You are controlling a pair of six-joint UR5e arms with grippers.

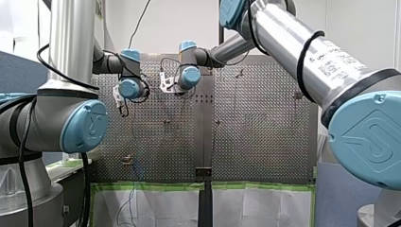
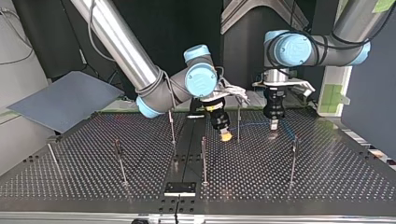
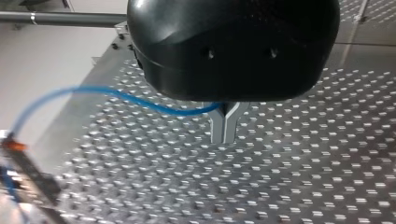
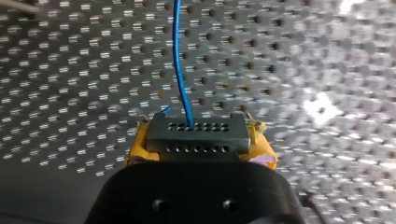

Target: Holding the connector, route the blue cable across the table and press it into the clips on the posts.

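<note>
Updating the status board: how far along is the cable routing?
Done: the black perforated connector is clamped between the yellow pads of the right tool, and the thin blue cable seems to reach one post's clip. In hand: the left tool pinches the cable over the perforated table. Left: the other thin metal posts, none visibly holding cable.

We see a perforated metal tabletop [image 2: 93, 154], its two halves joined by a dark strip [image 2: 186, 149] running down the middle. In the top view a small black plate [image 2: 180, 188] sits on that strip at the near edge. A flat grey-blue panel [image 2: 65, 100] rests tilted just off the tabletop at that view's left. In the front view, white sheets [image 1: 161, 208] show below the tabletop's lower edge, bordered with green tape [image 1: 146, 186].
</note>
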